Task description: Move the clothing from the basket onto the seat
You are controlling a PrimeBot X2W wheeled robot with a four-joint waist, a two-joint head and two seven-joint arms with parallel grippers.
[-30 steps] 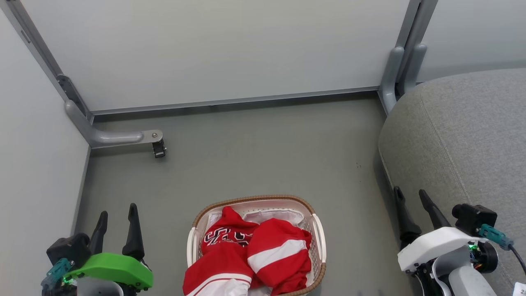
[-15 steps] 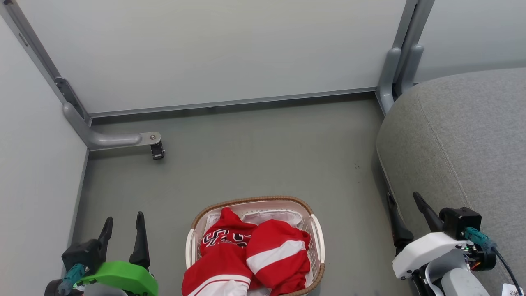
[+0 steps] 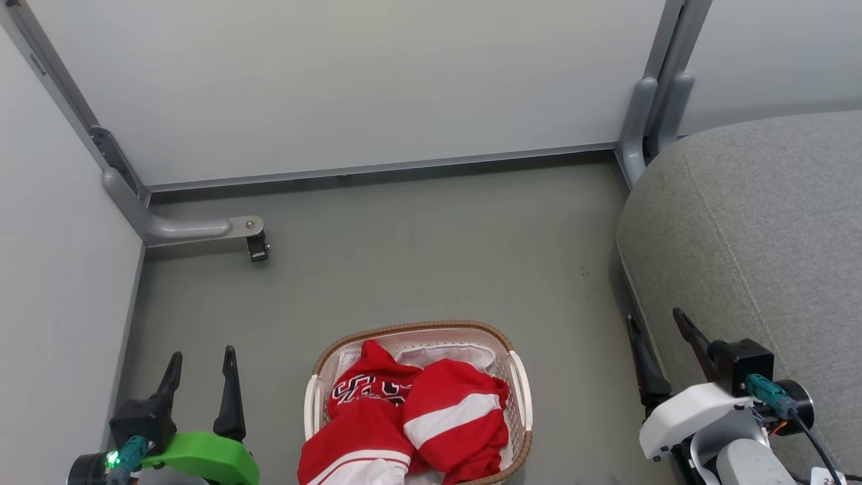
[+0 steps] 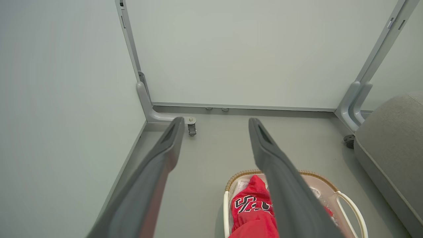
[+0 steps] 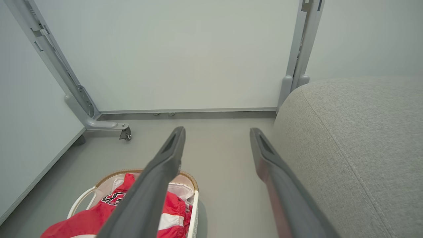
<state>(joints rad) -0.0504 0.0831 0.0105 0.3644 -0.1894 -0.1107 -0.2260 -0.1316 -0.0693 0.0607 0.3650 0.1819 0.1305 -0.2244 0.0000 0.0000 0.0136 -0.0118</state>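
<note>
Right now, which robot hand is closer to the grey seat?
Right. The right gripper is at the edge of the seat; the left gripper is on the other side of the basket, far from it.

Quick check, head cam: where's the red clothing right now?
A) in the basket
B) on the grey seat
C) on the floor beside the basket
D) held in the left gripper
A: the lettered jersey and the white-striped garment both lie in the basket, while the left gripper and right gripper stand open to either side, holding nothing.
</note>
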